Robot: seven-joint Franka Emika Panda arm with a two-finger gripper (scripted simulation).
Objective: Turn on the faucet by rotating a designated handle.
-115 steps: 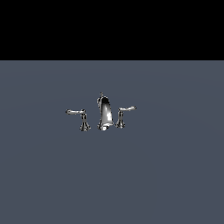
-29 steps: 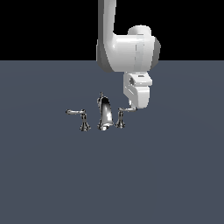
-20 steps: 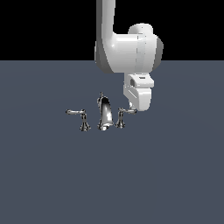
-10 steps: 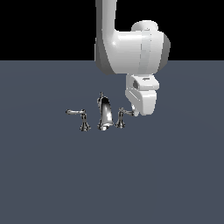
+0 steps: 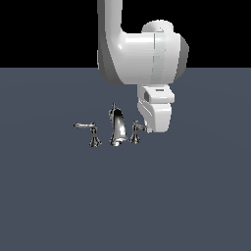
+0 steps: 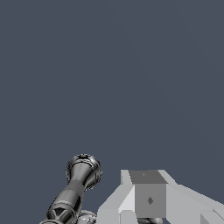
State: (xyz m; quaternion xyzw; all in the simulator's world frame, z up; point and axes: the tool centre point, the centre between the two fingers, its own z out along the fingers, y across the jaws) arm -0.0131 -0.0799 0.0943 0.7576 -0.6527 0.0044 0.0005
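The chrome faucet (image 5: 116, 128) stands mid-scene with its tall curved spout and thin top rod. The handle (image 5: 136, 132), with the short lever, stands on the exterior view's right of the spout. Its lever tip is hidden behind my white hand. My gripper (image 5: 149, 129) hangs right beside that lever, at its height. Whether it touches, I cannot tell. The other handle (image 5: 90, 133), with the longer level lever, is on the left. In the wrist view a chrome lever (image 6: 78, 183) lies close beside a grey finger (image 6: 148, 197). Whether the jaws are open or shut does not show.
The faucet stands on a flat dark blue-grey surface (image 5: 196, 196). My white arm (image 5: 137, 54) rises above and behind the faucet. Nothing else shows.
My arm was not in view 5.8 s ago. Over the last second and a half my hand has sunk lower and slightly rightward, down to the short lever's level. The faucet's right lever has turned.
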